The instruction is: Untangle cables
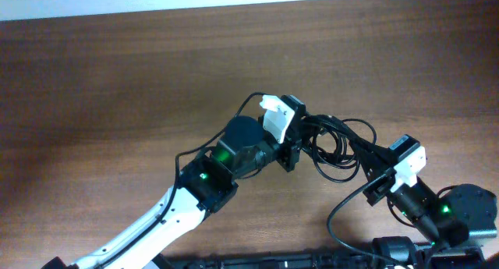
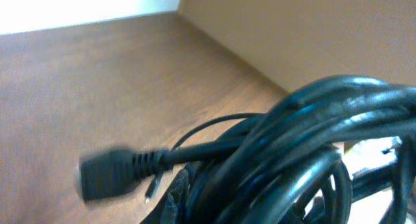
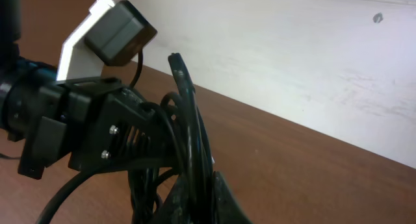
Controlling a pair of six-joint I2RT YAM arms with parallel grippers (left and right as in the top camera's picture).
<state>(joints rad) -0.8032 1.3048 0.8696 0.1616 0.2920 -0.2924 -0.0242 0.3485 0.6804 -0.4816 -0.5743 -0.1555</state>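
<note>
The cables (image 1: 337, 143) form one black tangle of loops right of the table's middle. My left gripper (image 1: 299, 146) is shut on the tangle's left side. In the left wrist view the bundle (image 2: 312, 139) fills the right and bottom, and one plug (image 2: 107, 175) sticks out to the left above the wood. My right gripper (image 1: 366, 150) is shut on several strands at the tangle's right side. In the right wrist view its fingers (image 3: 224, 199) pinch upright strands (image 3: 188, 126), with the left gripper's body (image 3: 84, 123) just behind them.
The wooden table (image 1: 117, 82) stretches far to the left and back. A pale wall (image 3: 292, 62) borders it. The right arm's own thicker wire (image 1: 341, 213) loops near the front edge, by the arm bases (image 1: 374, 257).
</note>
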